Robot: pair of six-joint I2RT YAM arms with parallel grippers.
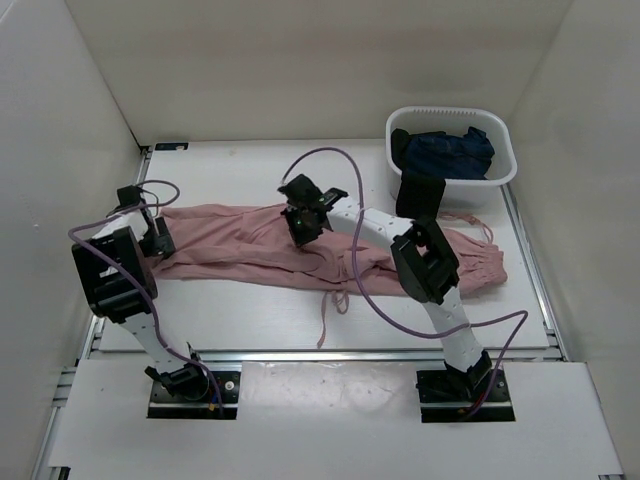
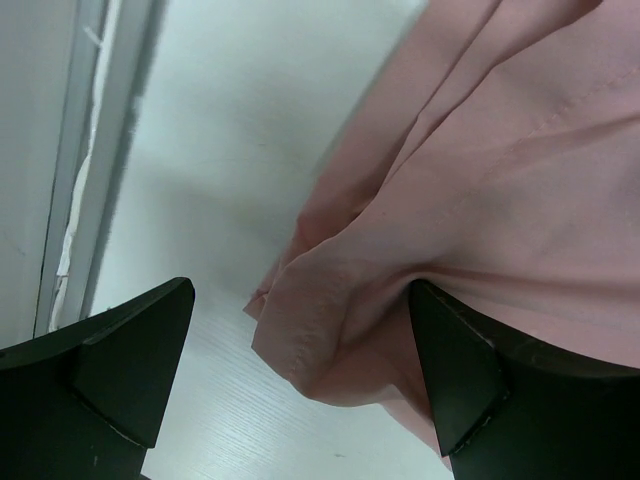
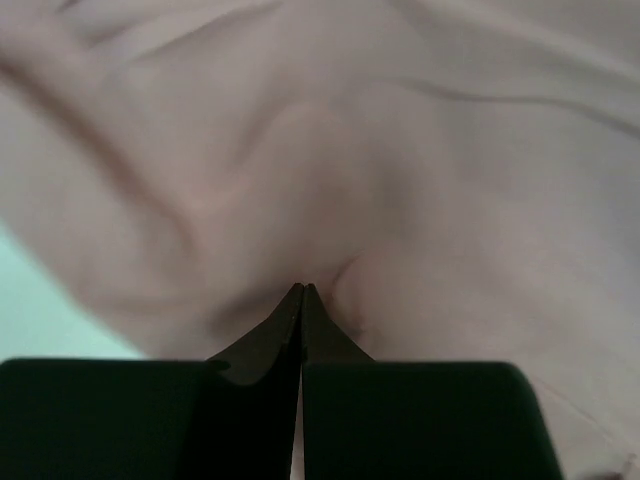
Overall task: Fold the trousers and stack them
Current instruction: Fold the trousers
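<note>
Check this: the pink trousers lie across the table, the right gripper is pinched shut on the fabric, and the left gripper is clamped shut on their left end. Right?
Not quite. The left gripper is open: the left wrist view shows its jaws wide apart around a fold of the trousers. The rest holds: trousers across the table, right gripper pinched shut on the fabric.

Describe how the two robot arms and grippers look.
The left arm and right arm have white tubular links and black boxy joints; a thin purple cable loops along each. The left gripper and right gripper are black, with matte wedge-shaped fingers.
</note>
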